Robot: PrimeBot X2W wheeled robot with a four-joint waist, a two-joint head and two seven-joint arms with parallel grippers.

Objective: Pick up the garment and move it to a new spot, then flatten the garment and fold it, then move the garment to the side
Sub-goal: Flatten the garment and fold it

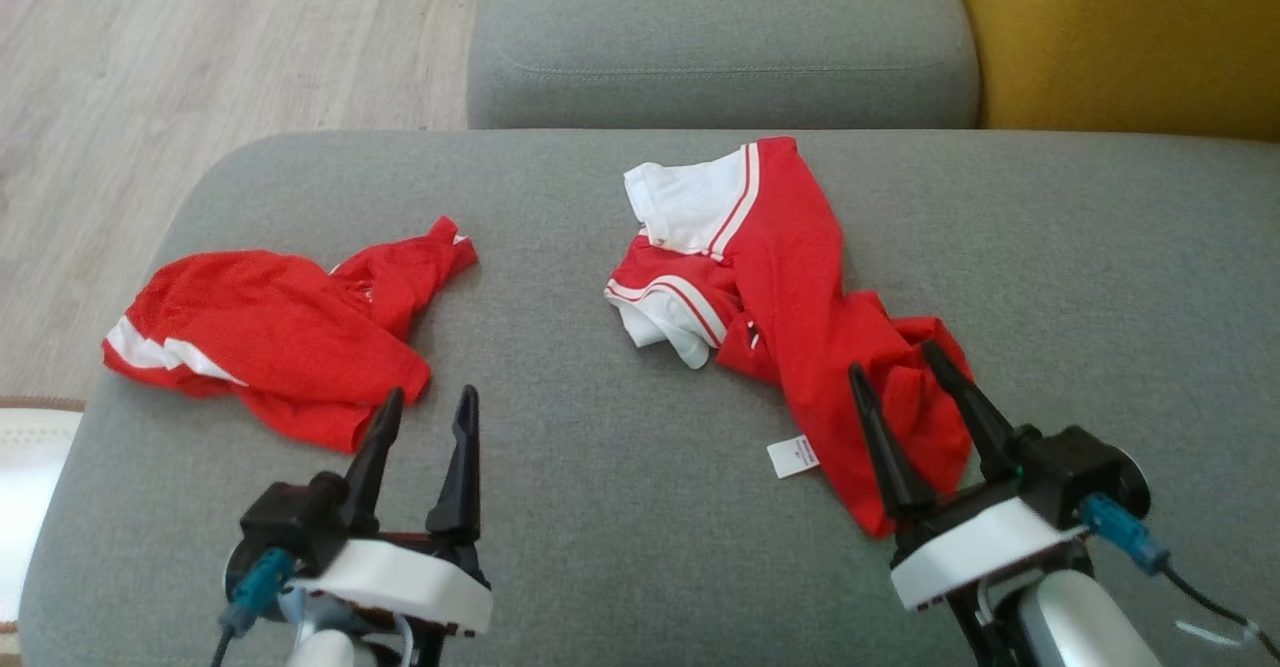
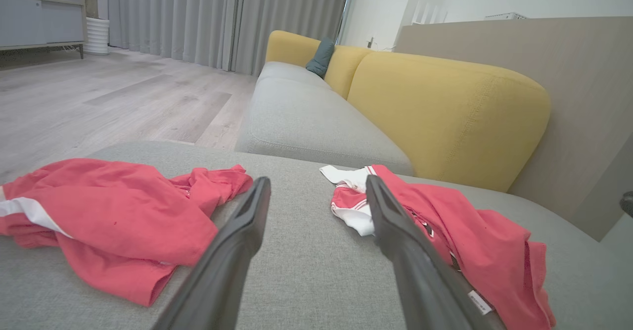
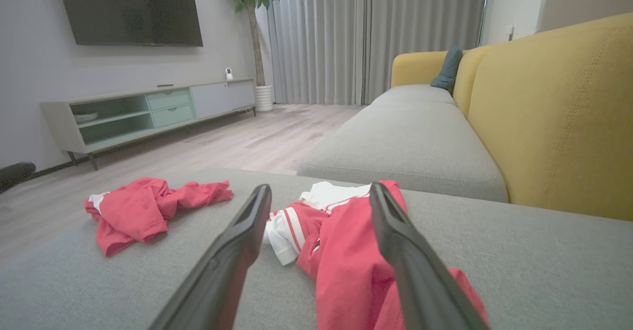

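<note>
Both my left pincer and my right pincer stood fully open and held nothing, low in the head view. The red-and-white garment lay crumpled in the middle right of that frame on the grey seat cushion. Its long red tail ran down beneath my right pincer's fingers, though I could not tell whether they touched it. A second red garment was bunched at the middle left, just above my left pincer. I judged the cloth light, limp and a little slick: a thin sports knit with white panels edged in stripes, sure to sag and trail folds wherever I lifted it. A pinch on a thick bunched ridge, or on the hemmed edge near the white label, seemed safer than on a single flat layer lying against the coarse woven cushion.
</note>
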